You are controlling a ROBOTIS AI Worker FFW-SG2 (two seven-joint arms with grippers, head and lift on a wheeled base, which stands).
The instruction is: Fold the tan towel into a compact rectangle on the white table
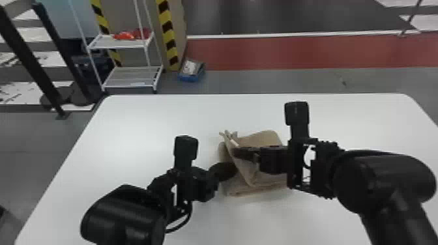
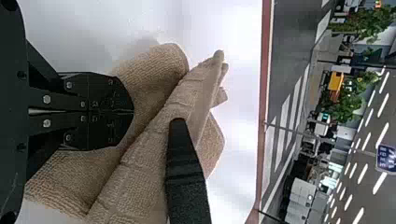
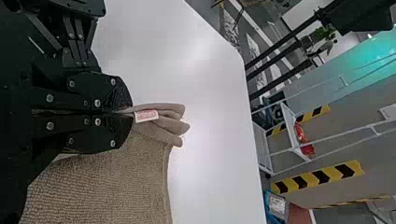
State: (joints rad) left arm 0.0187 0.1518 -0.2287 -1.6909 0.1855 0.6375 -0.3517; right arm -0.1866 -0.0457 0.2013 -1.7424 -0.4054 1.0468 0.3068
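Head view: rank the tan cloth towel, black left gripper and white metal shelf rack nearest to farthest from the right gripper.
1. Tan towel, in its grip.
2. Left gripper, close by on the left.
3. White shelf rack, far off to the left.

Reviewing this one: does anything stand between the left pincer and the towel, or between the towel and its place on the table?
Nothing visible does. The left pincer is right at the towel, which lies on the table. The right pincer grips its raised edge close by, so it might crowd the left one.
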